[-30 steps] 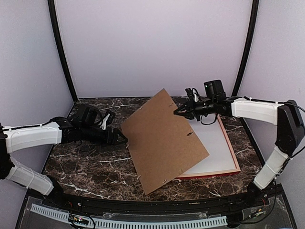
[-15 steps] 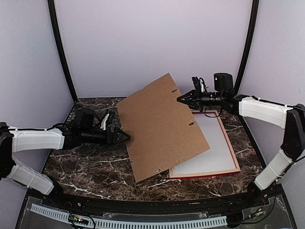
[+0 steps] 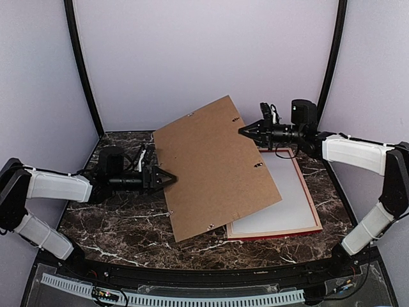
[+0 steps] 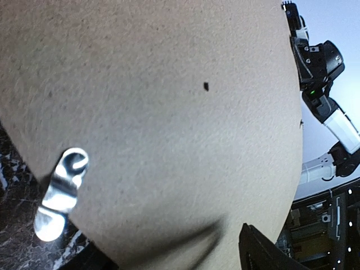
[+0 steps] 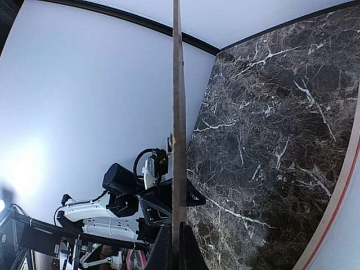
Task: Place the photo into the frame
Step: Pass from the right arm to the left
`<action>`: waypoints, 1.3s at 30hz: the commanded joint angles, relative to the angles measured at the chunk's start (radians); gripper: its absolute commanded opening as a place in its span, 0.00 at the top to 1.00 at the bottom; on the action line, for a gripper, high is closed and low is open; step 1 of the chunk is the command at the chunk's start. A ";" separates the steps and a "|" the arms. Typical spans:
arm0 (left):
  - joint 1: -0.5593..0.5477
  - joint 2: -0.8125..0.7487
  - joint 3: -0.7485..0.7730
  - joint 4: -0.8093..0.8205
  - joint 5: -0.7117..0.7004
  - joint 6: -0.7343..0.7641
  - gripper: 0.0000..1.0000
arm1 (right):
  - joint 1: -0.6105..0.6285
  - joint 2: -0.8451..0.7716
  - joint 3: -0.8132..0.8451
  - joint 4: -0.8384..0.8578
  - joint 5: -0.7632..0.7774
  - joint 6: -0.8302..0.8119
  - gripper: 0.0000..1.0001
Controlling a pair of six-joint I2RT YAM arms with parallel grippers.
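A dark brown marble-patterned table (image 3: 115, 217), veined in white, is seen under everything. Above its centre a large rectangular backing board (image 3: 214, 166) of matt brown fibreboard is held tilted, its 1 o'clock corner raised and its 6 o'clock corner low, overlapping the frame's far-left part. The frame (image 3: 275, 234), thin, rectangular and red along its visible edges, is laid flat at about 4 o'clock on the table. Inside it a smooth, pale grey-white sheet (image 3: 287, 198) is seen; whether this is the photo's plain back cannot be told. The right pincer (image 3: 244, 131) is closed on the board's edge near the 1 o'clock corner. In the right wrist view the board is seen edge-on as a thin upright line pinched between the black fingers (image 5: 188, 253). The left pincer (image 3: 171, 178) is placed at the board's 9 o'clock edge with its jaws spread wide, one on each side of the edge. Nothing is clamped by it, and whether the board is touched cannot be told. Small shiny metal tabs (image 3: 256, 165) are fixed near the board's edges. One is shown large and blurred in the left wrist view (image 4: 62, 191), beside the board's grainy surface.
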 commanded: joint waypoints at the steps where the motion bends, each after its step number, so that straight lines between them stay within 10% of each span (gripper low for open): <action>1: 0.008 0.020 -0.018 0.176 0.081 -0.058 0.30 | -0.007 -0.047 -0.013 0.143 -0.028 0.057 1.00; 24: 0.038 -0.068 -0.016 0.260 0.151 -0.139 0.79 | -0.068 0.027 -0.142 0.264 -0.040 0.046 1.00; 39: 0.046 -0.098 0.037 0.283 0.179 -0.251 1.00 | -0.074 0.080 -0.200 0.314 -0.044 0.034 0.69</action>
